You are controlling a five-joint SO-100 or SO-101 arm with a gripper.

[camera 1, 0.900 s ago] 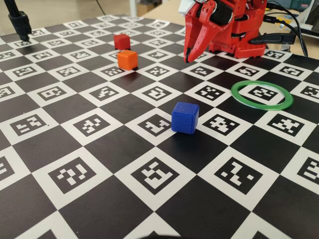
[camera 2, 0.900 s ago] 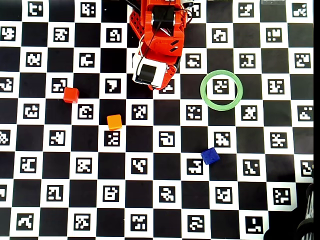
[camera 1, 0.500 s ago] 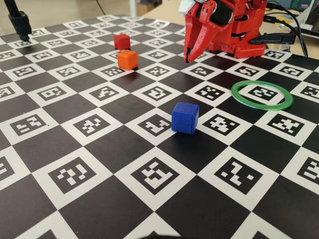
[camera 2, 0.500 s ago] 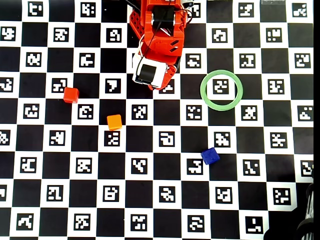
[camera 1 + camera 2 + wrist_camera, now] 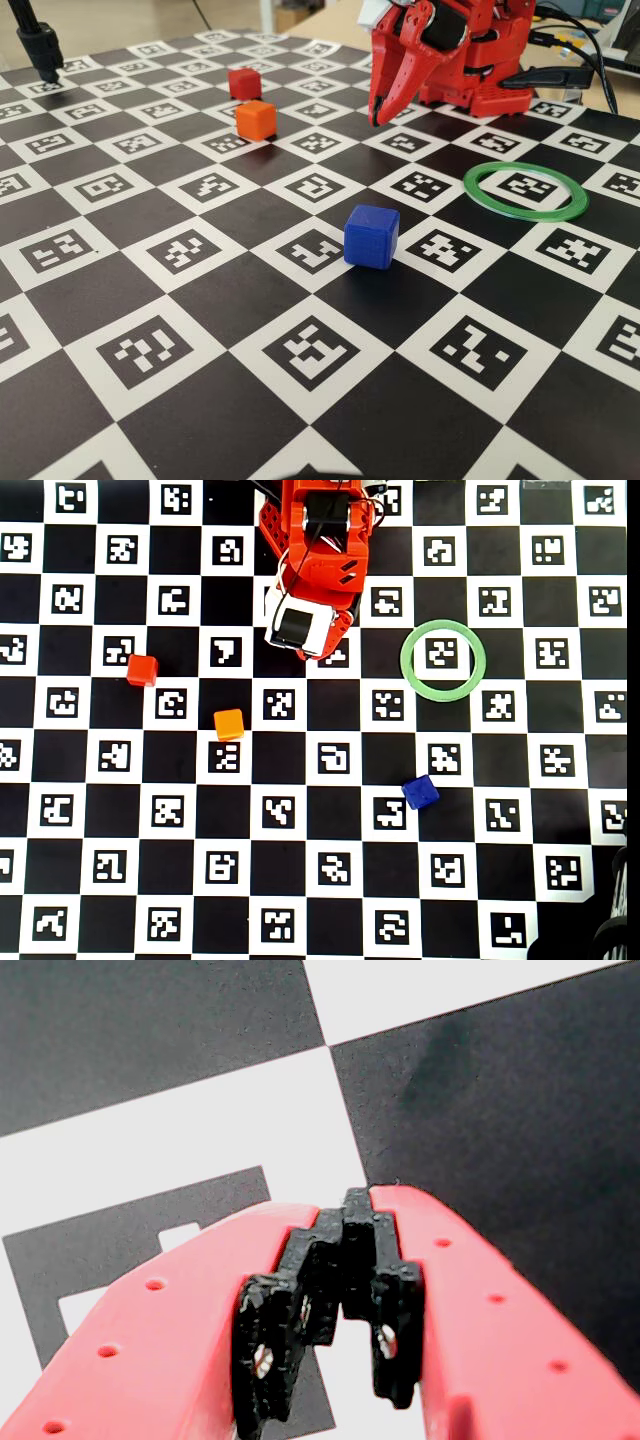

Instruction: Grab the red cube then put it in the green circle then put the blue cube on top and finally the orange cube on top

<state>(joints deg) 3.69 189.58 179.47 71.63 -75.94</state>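
Note:
The red cube (image 5: 243, 82) (image 5: 142, 669) rests on the checkered board at the far left, with the orange cube (image 5: 256, 119) (image 5: 229, 724) a little nearer. The blue cube (image 5: 371, 237) (image 5: 420, 792) stands alone mid-board. The green circle (image 5: 471, 186) (image 5: 403, 660) lies flat at the right with nothing inside it. My gripper (image 5: 376, 118) (image 5: 358, 1200) hangs tip-down by the red arm's base (image 5: 315, 570), shut and holding nothing, apart from all three cubes. The wrist view shows only board squares beneath the fingertips.
A black stand (image 5: 40, 45) rises at the board's far left corner. Cables (image 5: 570, 60) run behind the arm's base at the far right. A dark object (image 5: 615, 935) sits at the overhead view's bottom right corner.

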